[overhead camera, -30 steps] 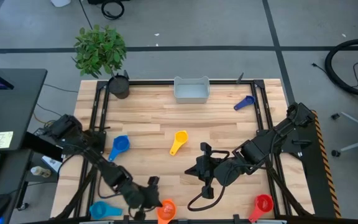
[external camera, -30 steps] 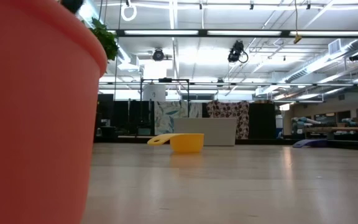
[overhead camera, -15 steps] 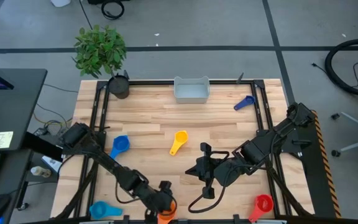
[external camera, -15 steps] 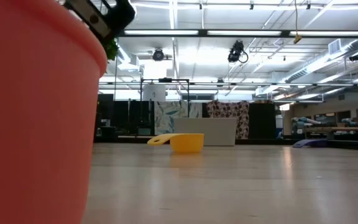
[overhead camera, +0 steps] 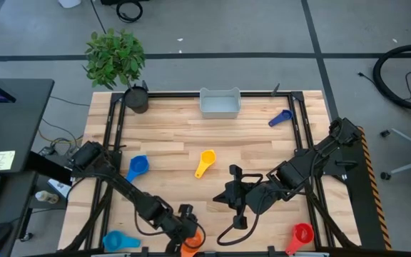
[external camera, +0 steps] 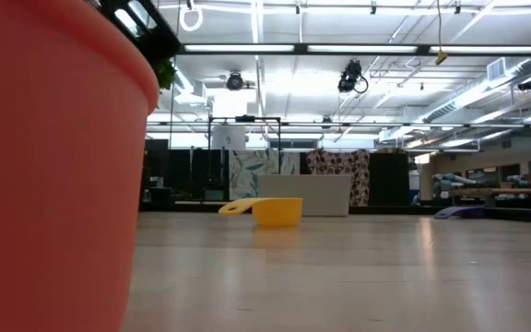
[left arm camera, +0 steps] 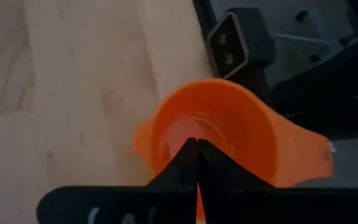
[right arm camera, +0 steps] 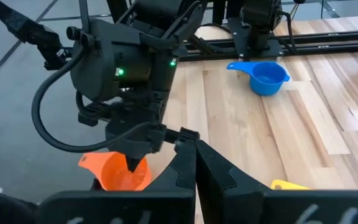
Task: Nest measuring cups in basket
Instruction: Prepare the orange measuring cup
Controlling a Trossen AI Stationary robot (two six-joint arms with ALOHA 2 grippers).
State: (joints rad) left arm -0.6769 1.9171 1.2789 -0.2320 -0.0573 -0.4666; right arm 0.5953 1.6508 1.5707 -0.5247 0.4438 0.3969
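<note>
At six o'clock on the bench (overhead camera: pixel 170 143), the left claw (overhead camera: pixel 188 227) hangs fingers pressed shut, tips down inside the orange cup (overhead camera: pixel 190 243); its wrist view shows the tips within the bowl, gripping nothing. Just at two o'clock of it, mid-bench, the right claw (overhead camera: pixel 232 194) waits, shut and empty. Outward lie a yellow cup (overhead camera: pixel 205 162) at centre, a blue cup (overhead camera: pixel 138 167) toward nine, a light blue cup (overhead camera: pixel 118 240) at seven, a red cup (overhead camera: pixel 300 235) at five, a dark blue cup (overhead camera: pixel 280 118) toward two. The basket (overhead camera: pixel 220 102) sits at twelve; the low view shows it behind the yellow cup.
</note>
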